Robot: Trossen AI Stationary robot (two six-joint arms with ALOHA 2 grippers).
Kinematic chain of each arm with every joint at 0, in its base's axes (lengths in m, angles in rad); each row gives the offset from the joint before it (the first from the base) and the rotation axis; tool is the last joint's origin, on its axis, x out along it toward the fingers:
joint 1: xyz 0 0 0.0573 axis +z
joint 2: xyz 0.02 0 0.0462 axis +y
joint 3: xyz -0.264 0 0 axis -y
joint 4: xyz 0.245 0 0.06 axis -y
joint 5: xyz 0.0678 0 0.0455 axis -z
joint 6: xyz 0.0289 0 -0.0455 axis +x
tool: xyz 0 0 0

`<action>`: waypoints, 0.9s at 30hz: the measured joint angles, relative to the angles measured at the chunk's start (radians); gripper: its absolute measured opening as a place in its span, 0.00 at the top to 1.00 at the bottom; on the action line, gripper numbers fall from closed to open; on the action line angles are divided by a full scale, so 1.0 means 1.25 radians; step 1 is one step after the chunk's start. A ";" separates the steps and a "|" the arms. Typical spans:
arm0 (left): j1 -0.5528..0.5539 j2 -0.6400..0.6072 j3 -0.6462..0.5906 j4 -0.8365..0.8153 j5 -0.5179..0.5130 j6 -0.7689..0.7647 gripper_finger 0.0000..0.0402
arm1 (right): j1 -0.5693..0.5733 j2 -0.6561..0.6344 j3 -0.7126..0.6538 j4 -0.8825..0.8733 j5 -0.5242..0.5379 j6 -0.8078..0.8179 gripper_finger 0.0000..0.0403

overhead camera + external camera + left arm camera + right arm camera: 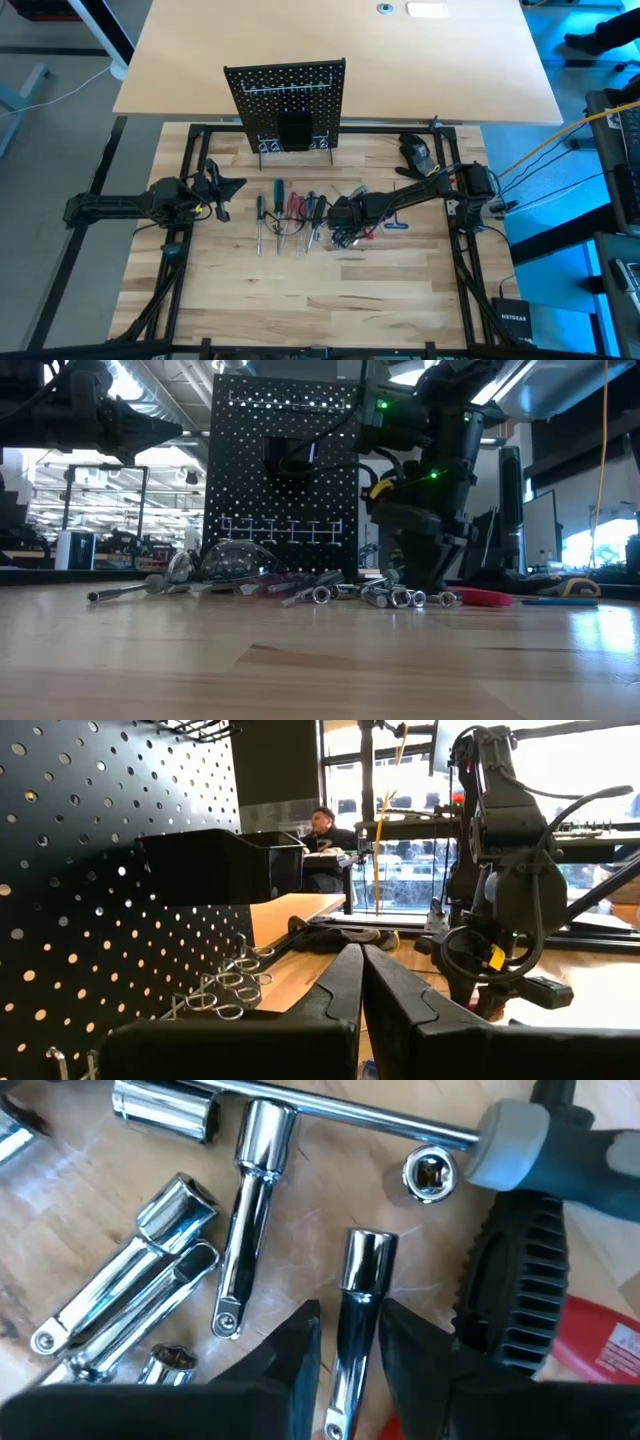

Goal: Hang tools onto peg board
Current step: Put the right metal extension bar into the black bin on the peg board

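The tools (300,212) are all lying in a loose row around the middle of the tabletop (300,300), screwdrivers with blue, red and black handles on one side and a pile of shiny chrome socket pieces (180,1270) next to them, none hung up yet. The right gripper (345,225) is down low right over that chrome pile, and in its wrist view you can see the fingers (290,1360) sitting narrowly apart with a chrome extension bar (358,1310) running straight between them; the bar lies flat on the wood and I can't say the pads are actually pinching it. A grey-and-teal handled driver (540,1145) with a long shaft lies across just beyond it. The peg board (288,100) stands upright at the back edge of the tabletop on its wire feet, with a small black bin (293,130) hooked on it and a row of wire hooks (225,995). The left gripper (222,190) hangs above the left side of the tabletop, near the board, fingers pressed together with nothing in them. A dark work glove lies near the back right corner.
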State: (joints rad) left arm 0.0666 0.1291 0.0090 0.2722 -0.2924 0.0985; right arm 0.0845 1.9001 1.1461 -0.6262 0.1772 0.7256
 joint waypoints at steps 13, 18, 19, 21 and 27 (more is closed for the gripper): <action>0.000 0.000 0.000 0.000 0.000 0.002 1.00 | 0.001 -0.001 -0.025 0.033 0.012 -0.001 0.91; 0.000 0.000 0.000 0.000 0.000 0.002 1.00 | 0.002 -0.001 -0.025 0.034 0.032 -0.001 0.87; 0.000 0.000 0.000 0.000 0.000 0.002 1.00 | 0.002 -0.002 -0.025 0.034 0.032 -0.001 0.87; 0.000 0.000 0.000 0.000 0.000 0.002 1.00 | 0.002 -0.002 -0.023 0.033 0.032 -0.006 0.88; 0.000 0.000 0.000 0.000 0.000 0.002 1.00 | 0.001 0.004 0.028 -0.026 0.034 -0.041 0.89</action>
State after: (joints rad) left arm 0.0662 0.1291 0.0090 0.2723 -0.2928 0.1005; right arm 0.0859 1.9054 1.1811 -0.6585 0.2200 0.6740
